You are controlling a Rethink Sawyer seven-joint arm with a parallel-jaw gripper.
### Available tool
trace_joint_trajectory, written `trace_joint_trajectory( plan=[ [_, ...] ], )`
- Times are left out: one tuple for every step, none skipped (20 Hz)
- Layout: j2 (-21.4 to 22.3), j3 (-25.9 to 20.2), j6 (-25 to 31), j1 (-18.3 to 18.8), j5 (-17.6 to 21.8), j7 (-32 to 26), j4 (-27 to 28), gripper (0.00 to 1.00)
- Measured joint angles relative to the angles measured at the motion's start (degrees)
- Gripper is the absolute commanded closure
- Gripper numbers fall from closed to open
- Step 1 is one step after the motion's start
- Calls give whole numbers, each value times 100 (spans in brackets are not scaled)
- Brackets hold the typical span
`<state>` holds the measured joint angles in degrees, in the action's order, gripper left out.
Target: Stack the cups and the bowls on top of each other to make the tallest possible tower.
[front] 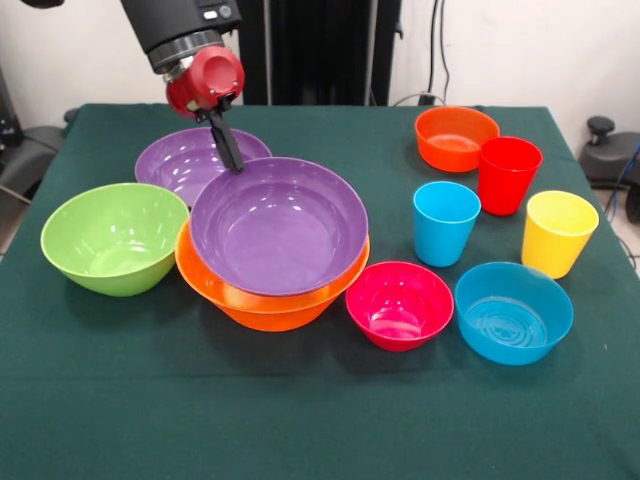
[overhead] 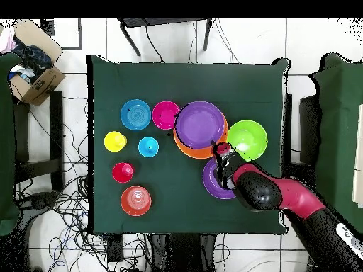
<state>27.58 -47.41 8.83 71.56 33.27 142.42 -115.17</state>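
A large purple bowl (front: 275, 230) is held tilted above the large orange bowl (front: 260, 305), left of the table's middle. My gripper (front: 236, 160) comes down from above and is shut on this purple bowl's far rim; in the overhead view the gripper (overhead: 220, 150) is at the bowl's (overhead: 198, 124) edge. A second purple bowl (front: 185, 160) lies behind, and the lime green bowl (front: 112, 235) to the left. To the right stand the blue cup (front: 445, 222), red cup (front: 507, 175) and yellow cup (front: 557, 232), with the small orange bowl (front: 455, 138), pink-red bowl (front: 398, 303) and blue bowl (front: 513, 312).
The green cloth table (front: 320, 420) has open cloth along its front edge. The arm (overhead: 283, 195) reaches over the second purple bowl (overhead: 211, 180). A cardboard box (overhead: 32, 67) and cables lie off the table.
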Motion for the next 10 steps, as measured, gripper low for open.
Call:
trace_joint_trajectory(
  plan=[
    [1,5,-1,1,87,0,0,0],
    [1,5,-1,0,100,0,0,0],
    [1,5,-1,0,113,0,0,0],
    [1,5,-1,0,126,0,0,0],
    [1,5,-1,0,145,0,0,0],
    [1,5,-1,0,174,0,0,0],
    [1,5,-1,0,182,0,0,0],
    [1,5,-1,0,189,0,0,0],
    [1,5,-1,0,189,0,0,0],
    [1,5,-1,0,189,0,0,0]
  ],
)
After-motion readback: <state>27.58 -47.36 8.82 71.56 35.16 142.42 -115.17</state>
